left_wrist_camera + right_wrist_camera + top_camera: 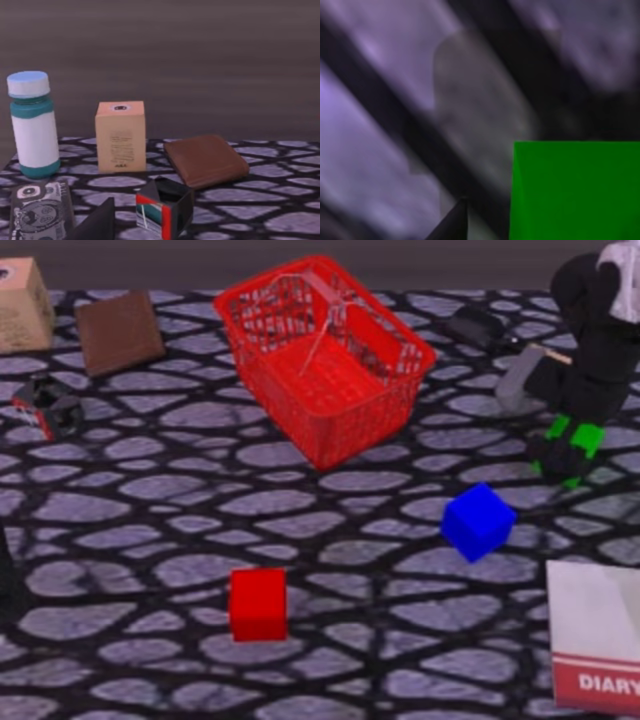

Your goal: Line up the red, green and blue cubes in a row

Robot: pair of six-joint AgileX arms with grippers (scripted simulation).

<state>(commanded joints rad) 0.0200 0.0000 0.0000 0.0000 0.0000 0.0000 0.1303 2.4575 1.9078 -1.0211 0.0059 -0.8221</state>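
green cube (572, 437) is over at the right side of the table, under the right gripper (568, 450), fingers still open, so my guess is it's about to be carried into line. blue cube (478, 521) sits near it, red cube (258, 604) further left, both loose. left arm's parked off the left edge, can't tell its fingers

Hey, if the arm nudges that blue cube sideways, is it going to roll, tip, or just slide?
The blue cube has flat faces and sharp edges, so it would most likely slide, not roll. It is as wide as it is tall, so tipping seems unlikely under a low push. Its plain, smooth-looking faces might be a little slippery in a pincer.
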